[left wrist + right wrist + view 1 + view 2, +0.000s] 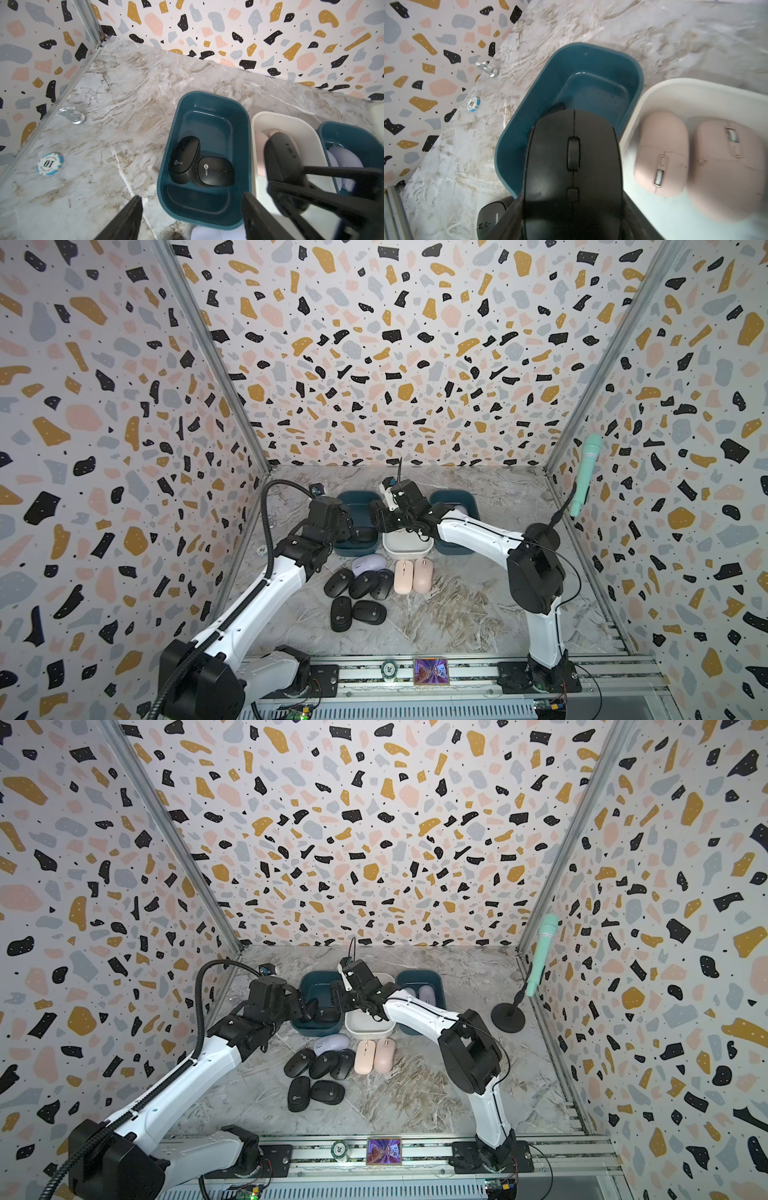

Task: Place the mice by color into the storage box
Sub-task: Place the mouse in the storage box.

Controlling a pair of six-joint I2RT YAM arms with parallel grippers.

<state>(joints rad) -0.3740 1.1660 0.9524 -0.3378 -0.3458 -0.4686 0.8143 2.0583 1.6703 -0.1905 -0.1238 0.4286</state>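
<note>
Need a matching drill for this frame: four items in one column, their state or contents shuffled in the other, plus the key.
Column 1
1. white bin
2. left gripper
3. right gripper
4. loose lavender mouse

Column 2
A. shut on a black mouse
B. holds pink mice
C. open, empty
D. beside the loose black mice

Pairs: 1-B, 2-C, 3-A, 4-D
</note>
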